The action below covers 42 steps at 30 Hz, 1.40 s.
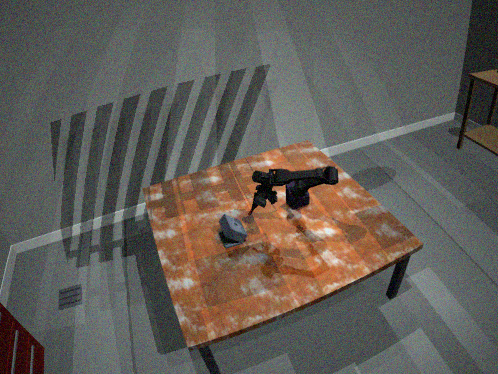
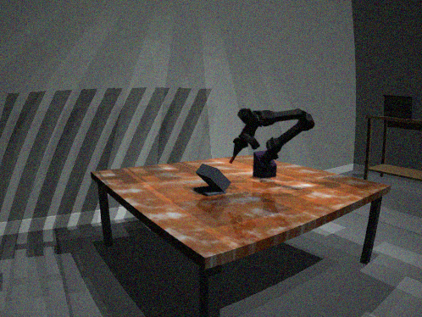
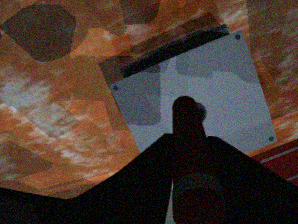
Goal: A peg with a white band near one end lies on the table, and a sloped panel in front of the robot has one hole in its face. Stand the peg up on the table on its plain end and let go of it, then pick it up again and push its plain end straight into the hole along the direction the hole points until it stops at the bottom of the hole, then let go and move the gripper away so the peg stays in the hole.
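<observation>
My gripper (image 1: 254, 205) (image 2: 235, 150) (image 3: 189, 145) is shut on the peg (image 3: 187, 122), a dark red rod. Its plain end points away from the fingers and its pale band shows near the gripper in the wrist view. In the top and exterior views the peg is a small dark tip, tilted and clear of the table (image 1: 225, 300) (image 2: 254, 220). The sloped panel (image 1: 233, 231) (image 2: 216, 178) (image 3: 230, 100) is blue-grey. In the wrist view the peg's end overlaps the panel's face, and the hole (image 3: 202, 110) shows as a dark spot, partly hidden behind it. The top and exterior views show a gap between peg and panel.
The panel's base (image 2: 208, 191) rests on the table. The arm's mount (image 1: 297, 195) (image 2: 264, 165) stands behind and to the right of the panel. A red cabinet (image 1: 20, 345) is on the floor at the lower left, and a wooden shelf (image 1: 485, 135) (image 2: 394, 170) stands off the table at the right.
</observation>
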### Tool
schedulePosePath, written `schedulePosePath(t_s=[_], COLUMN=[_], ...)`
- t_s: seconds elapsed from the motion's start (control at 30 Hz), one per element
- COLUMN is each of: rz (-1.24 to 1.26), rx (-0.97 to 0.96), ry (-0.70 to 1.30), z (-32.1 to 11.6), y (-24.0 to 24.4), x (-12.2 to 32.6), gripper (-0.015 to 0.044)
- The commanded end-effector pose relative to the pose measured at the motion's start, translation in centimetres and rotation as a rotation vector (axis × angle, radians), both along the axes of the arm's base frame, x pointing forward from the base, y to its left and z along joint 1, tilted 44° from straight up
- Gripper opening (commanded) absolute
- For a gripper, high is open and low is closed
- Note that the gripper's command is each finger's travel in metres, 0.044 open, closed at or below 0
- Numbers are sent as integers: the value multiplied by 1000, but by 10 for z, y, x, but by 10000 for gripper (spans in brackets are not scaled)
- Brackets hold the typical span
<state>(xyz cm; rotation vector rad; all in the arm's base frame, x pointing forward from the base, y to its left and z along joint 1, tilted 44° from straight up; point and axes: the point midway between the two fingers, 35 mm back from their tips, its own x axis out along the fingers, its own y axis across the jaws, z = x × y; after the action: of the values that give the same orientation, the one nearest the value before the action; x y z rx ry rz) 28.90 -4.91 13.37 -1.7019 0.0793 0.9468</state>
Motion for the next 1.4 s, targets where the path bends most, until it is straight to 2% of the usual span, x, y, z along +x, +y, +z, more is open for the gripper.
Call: schedulePosePath(t_s=[0.0,1.37], rz=[-11,-100], rx=[7,17], ry=[1,-73], z=[-3,-19], y=[0,2], x=[2,43], gripper=[0,0])
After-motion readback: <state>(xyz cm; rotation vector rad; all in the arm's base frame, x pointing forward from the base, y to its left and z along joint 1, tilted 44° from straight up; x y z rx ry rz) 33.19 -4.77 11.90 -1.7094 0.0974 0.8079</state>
